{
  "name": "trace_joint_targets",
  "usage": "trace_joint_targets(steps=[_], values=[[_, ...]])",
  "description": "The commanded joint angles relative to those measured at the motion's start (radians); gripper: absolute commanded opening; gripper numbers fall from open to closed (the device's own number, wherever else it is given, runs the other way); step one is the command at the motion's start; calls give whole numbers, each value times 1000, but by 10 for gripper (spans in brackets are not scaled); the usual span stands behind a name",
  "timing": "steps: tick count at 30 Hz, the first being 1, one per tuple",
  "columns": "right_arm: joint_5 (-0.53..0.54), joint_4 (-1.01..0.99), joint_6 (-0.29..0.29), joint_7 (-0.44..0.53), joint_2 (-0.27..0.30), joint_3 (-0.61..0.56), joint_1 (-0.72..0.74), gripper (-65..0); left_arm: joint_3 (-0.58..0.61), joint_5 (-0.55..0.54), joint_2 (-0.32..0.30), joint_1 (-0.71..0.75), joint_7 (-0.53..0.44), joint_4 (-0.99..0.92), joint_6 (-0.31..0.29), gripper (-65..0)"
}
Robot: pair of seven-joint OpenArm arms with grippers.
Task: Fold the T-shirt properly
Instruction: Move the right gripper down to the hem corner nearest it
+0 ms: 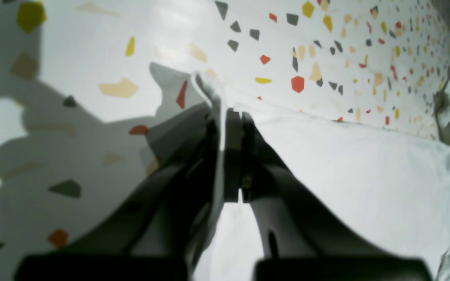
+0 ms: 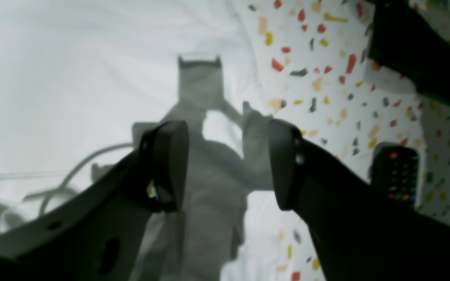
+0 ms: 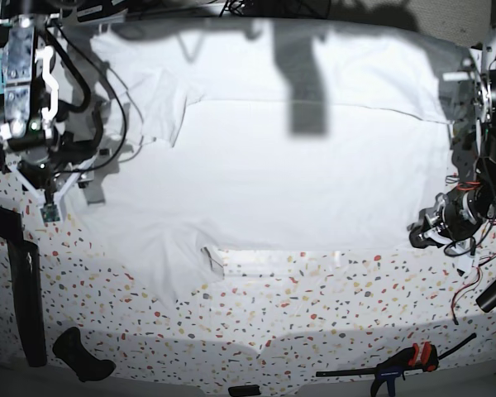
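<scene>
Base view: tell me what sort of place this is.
Probably a robotics lab bench, not a home: two robot arms with exposed wiring flank a terrazzo-patterned tabletop, a bar clamp lies at its front edge, and a white T-shirt is spread for folding.

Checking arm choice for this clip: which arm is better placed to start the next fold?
Left. The left gripper is already shut on an edge of the large white cloth T-shirt, likely ready to lift and carry it over. The right gripper hangs open above the shirt's edge, holding nothing.
</scene>
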Motion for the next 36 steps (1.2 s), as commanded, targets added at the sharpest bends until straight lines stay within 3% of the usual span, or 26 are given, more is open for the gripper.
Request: trace_joint_targets(steps=[1,5,9,13,17,20,23,27,36], values=[[-8,-7,-5,24,27,8,39,-332,0,-3,-14,-25,-2,9,-7,-650],[66,-140,-3,24,70,8,156,-332,0,-3,-14,-26,-2,9,-7,-650],[158,-314,72,5,96,8,316,-332,0,-3,-14,-26,-3,9,-7,-650],[245,-479,176,-52,98,8,486,-331,0,-3,-14,-26,-2,9,-7,-650],[246,-596,267,-100,98,8,596,-331,0,-2,-11,-27,-2,9,-7,-650],[258,-692,382,-132,98,8,636,-331,0,-2,-9,-27,-2,9,-7,-650],[358,-793,492,-157,99,8,649,-331,0,-2,-9,-27,-2,9,-7,-650],[380,-896,492,-151,99,7,658,-331,0,-2,-9,-27,-2,9,-7,-650],[327,-1114,492,7,93,7,659,-331,0,-2,-9,-27,-2,9,-7,-650]])
